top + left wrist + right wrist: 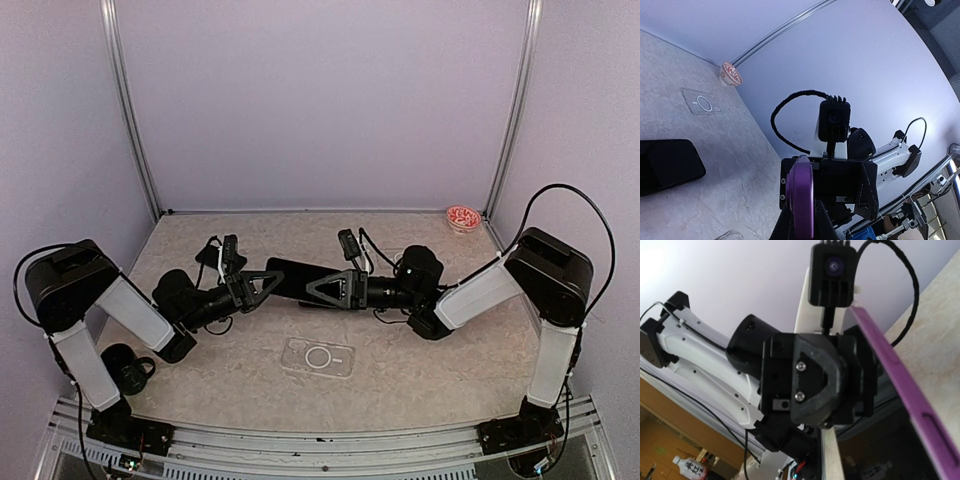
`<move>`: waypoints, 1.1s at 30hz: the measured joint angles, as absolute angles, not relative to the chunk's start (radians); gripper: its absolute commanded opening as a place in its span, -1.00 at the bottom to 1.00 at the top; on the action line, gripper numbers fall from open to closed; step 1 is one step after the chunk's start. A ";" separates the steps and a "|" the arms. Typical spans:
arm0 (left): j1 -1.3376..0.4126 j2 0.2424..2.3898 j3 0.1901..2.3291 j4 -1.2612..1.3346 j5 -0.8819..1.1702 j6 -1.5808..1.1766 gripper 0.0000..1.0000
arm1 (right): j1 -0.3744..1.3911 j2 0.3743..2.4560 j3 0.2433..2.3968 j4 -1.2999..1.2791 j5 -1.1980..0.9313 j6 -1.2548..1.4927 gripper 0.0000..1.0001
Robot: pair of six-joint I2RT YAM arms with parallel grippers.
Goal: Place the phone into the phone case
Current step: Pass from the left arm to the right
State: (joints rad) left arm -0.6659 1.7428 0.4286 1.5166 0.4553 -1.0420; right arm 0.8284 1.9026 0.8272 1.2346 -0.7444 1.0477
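Note:
The phone [297,277], dark-faced with a purple rim, hangs level above the table between both arms. My left gripper [262,285] is shut on its left end. In the left wrist view the purple edge [802,197] sits pinched between my black fingers [823,226]. My right gripper [331,288] straddles the phone's right end with its jaws apart; one finger [867,182] stands off the purple edge. The right wrist view shows that rim [907,390] running along the right side. The clear phone case [318,357] with a white ring lies flat on the table, nearer than the phone, and it also shows in the left wrist view [704,103].
A red-and-white dish [463,219] sits in the back right corner. A black mug [128,368] stands by the left arm's base. A dark flat patch [670,165] lies on the table under the phone. Lilac walls close the back and both sides.

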 measured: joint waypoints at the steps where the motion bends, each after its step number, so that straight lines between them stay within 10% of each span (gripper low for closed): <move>1: -0.666 1.748 0.429 1.525 0.456 -1.044 -1.00 | 0.828 1.903 0.830 1.231 -0.745 1.049 0.38; 22: -0.669 1.775 0.450 1.571 0.483 -1.078 -0.87 | 0.805 1.921 0.842 1.195 -0.746 1.064 -1.00; 25: -0.669 1.776 0.450 1.571 0.486 -1.079 -0.51 | 0.805 1.921 0.842 1.199 -0.750 1.080 -1.00; 30: -0.669 1.777 0.450 1.567 0.482 -1.085 0.75 | 0.805 1.922 0.841 1.215 -0.756 1.092 -1.00; 33: -0.669 1.774 0.448 1.552 0.480 -1.091 0.98 | 0.805 1.919 0.833 1.214 -0.755 1.095 -1.00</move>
